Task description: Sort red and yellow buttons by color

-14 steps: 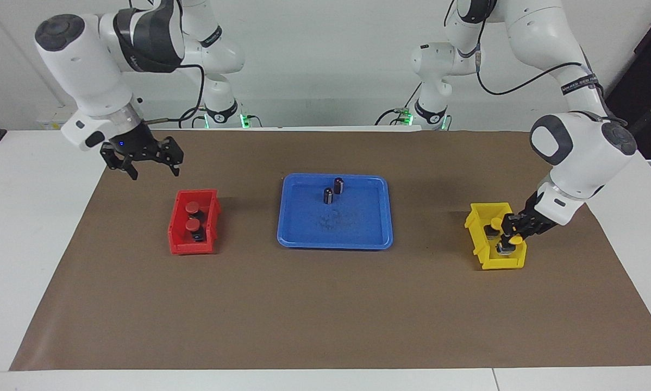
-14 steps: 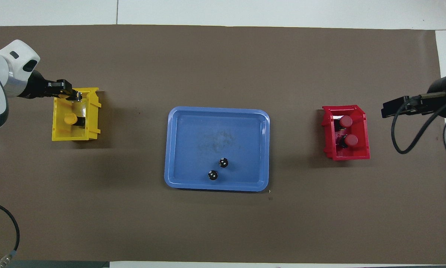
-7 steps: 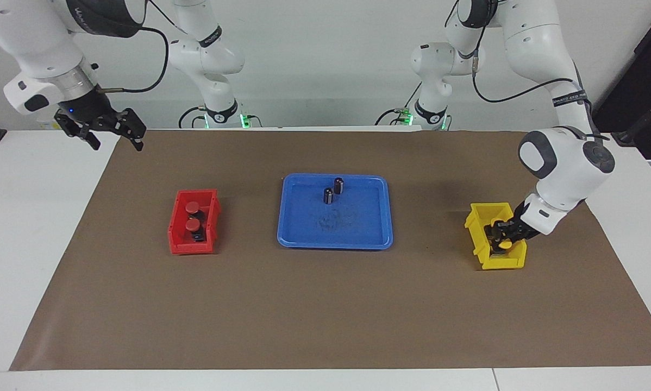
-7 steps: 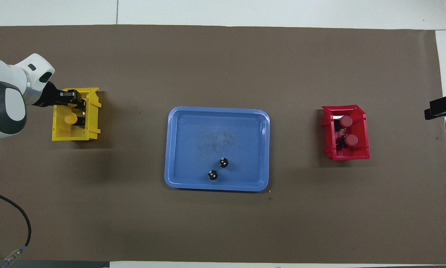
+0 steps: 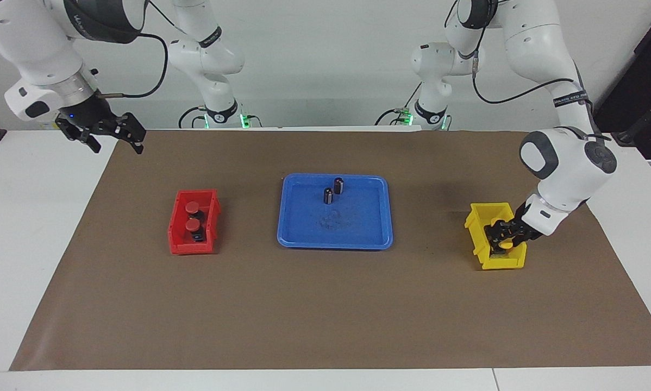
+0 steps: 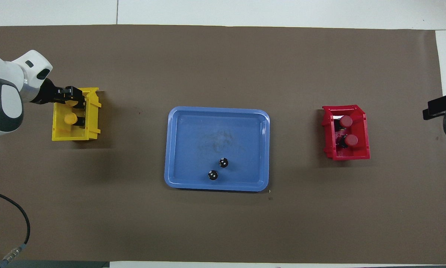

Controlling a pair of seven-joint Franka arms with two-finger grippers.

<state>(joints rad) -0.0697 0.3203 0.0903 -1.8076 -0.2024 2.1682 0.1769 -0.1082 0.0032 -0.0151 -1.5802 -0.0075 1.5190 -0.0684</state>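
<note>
Two red buttons [image 5: 193, 207] [image 5: 193, 224] lie in the red bin [image 5: 180, 241], and they show in the overhead view too [image 6: 345, 121] [image 6: 351, 140]. One yellow button [image 6: 70, 118] lies in the yellow bin [image 6: 59, 134]. My left gripper [image 5: 502, 234] is down inside that bin [image 5: 475, 231], and the second yellow button [image 6: 73, 102] shows at its tip [image 6: 72, 101]. My right gripper [image 5: 114, 145] is open and empty. It is raised over the edge of the brown mat at the right arm's end.
A blue tray [image 5: 358, 239] stands mid-table between the bins, with two dark upright cylinders [image 5: 338, 185] [image 5: 328, 195] in its part nearer the robots. A brown mat [image 5: 325, 309] covers the table. A cable [image 6: 22, 223] hangs at the left arm's end.
My left gripper has lowered the yellow button from just above the yellow bin into it. My right gripper has risen and moved away from the red bin toward the table's end.
</note>
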